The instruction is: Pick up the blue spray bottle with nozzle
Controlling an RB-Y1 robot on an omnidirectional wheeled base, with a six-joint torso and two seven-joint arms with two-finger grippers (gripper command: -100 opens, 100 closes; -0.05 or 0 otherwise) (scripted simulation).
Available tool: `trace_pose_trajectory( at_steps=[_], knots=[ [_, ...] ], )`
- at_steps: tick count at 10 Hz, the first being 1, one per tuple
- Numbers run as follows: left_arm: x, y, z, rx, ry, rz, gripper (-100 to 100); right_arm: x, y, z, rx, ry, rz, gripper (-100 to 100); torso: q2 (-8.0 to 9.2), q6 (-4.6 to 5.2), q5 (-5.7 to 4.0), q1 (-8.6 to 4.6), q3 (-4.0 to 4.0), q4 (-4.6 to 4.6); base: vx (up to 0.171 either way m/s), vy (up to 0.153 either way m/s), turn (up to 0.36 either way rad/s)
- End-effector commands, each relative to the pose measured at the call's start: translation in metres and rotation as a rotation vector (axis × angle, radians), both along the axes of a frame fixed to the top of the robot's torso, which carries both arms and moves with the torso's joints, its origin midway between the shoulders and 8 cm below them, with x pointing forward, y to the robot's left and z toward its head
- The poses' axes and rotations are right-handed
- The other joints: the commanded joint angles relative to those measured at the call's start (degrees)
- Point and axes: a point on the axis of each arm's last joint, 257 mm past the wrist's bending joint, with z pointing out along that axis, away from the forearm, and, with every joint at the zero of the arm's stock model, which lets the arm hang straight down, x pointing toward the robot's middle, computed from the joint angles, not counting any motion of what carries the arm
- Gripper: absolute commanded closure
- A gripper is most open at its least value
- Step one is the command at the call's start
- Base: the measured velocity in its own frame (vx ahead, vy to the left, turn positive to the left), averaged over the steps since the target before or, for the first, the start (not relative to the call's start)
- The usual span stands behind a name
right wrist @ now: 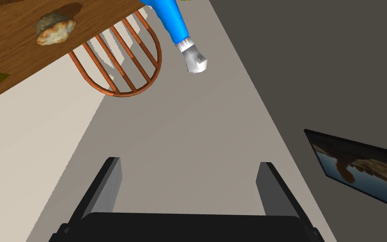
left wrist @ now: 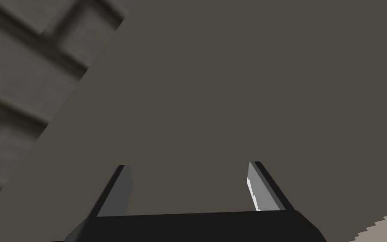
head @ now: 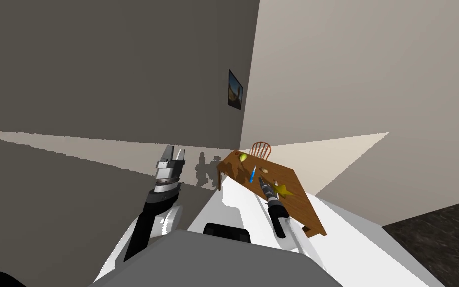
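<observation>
The blue spray bottle [head: 253,174] stood on the wooden table [head: 298,202], apparently upright with its white nozzle [right wrist: 193,56] uppermost, toward the far side near the chair [head: 261,148]. The right gripper [head: 263,183] hung over the tabletop with the bottle just beside its tips at about eleven o'clock, which read as an approach from the table's near edge. Its two fingers were spread wide with nothing between them (room enough, I judged, to straddle the bottle's slim body). In the right wrist view the bottle sat near the midline between the fingers, so the hand looked aimed towards it. A bun [right wrist: 55,30] and a yellow star [head: 283,190] lay at twelve and four o'clock of that gripper. The left gripper [head: 172,152] was parked at nine o'clock, well apart from the table, equally wide and empty, probably to keep clear.
</observation>
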Motion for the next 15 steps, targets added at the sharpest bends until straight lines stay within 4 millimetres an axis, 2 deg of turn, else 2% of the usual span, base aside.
trace_pose_trajectory(
  at_steps=[1,2,3,4,5,6,7,8,9,10,11,13,15],
  knots=[
    [0.000,0.000,0.000,0.000,0.000,0.000,0,-0.001,-0.006,-0.007,-0.036,0.020,-0.011,-100,0.00,0.00,0.00,0.00,0.00,0.00,0.051,0.068,-0.035],
    [0.000,0.000,0.000,0.000,0.000,0.000,0,-0.004,-0.012,-0.022,-0.065,0.056,-0.032,-100,-0.01,-0.01,-0.01,-0.07,-0.01,0.00,0.062,0.081,-0.050],
    [0.000,0.000,0.000,0.000,0.000,0.000,0,-0.004,-0.012,-0.021,-0.081,0.057,-0.029,-100,-0.04,0.00,-0.01,-0.03,-0.02,-0.01,0.046,0.068,-0.039],
    [0.000,0.000,0.000,0.000,0.000,0.000,0,-0.007,-0.017,-0.035,-0.113,0.091,-0.049,-100,-0.01,-0.01,-0.01,-0.08,-0.01,0.00,0.062,0.062,-0.036],
    [0.000,0.000,0.000,0.000,0.000,0.000,0,-0.007,-0.018,-0.035,-0.127,0.091,-0.047,-100,-0.05,-0.01,-0.02,-0.11,-0.03,-0.01,0.072,0.059,-0.016],
    [0.000,0.000,0.000,0.000,0.000,0.000,0,-0.012,-0.023,-0.048,-0.154,0.124,-0.067,-100,-0.08,-0.01,-0.02,-0.12,-0.05,-0.02,0.076,0.065,-0.027],
    [0.000,0.000,0.000,0.000,0.000,0.000,0,-0.012,-0.023,-0.048,-0.170,0.124,-0.064,-100,-0.11,-0.01,-0.02,-0.10,-0.06,-0.02,0.059,0.057,-0.016],
    [0.000,0.000,0.000,0.000,0.000,0.000,0,-0.016,-0.029,-0.060,-0.194,0.154,-0.085,-100,-0.06,-0.01,-0.02,-0.12,-0.04,-0.02,0.090,0.072,-0.012],
    [0.000,0.000,0.000,0.000,0.000,0.000,0,-0.016,-0.029,-0.059,-0.216,0.154,-0.081,-100,-0.14,-0.01,-0.01,-0.07,-0.08,-0.03,0.068,0.054,-0.015],
    [0.000,0.000,0.000,0.000,0.000,0.000,0,-0.021,-0.035,-0.070,-0.252,0.182,-0.098,-100,-0.09,-0.01,-0.02,-0.14,-0.06,-0.02,0.066,0.051,-0.003],
    [0.000,0.000,0.000,0.000,0.000,0.000,0,-0.021,-0.035,-0.070,-0.259,0.182,-0.097,-100,-0.09,-0.01,-0.03,-0.14,-0.05,-0.02,0.055,0.038,-0.005],
    [0.000,0.000,0.000,0.000,0.000,0.000,0,-0.032,-0.045,-0.087,-0.339,0.231,-0.126,-100,-0.10,-0.01,-0.03,-0.19,-0.05,-0.02,0.101,0.050,0.008],
    [0.000,0.000,0.000,0.000,0.000,0.000,0,-0.038,-0.050,-0.094,-0.376,0.252,-0.143,-100,-0.20,-0.01,-0.03,-0.20,-0.12,-0.05,0.092,0.034,0.009]
  ],
)
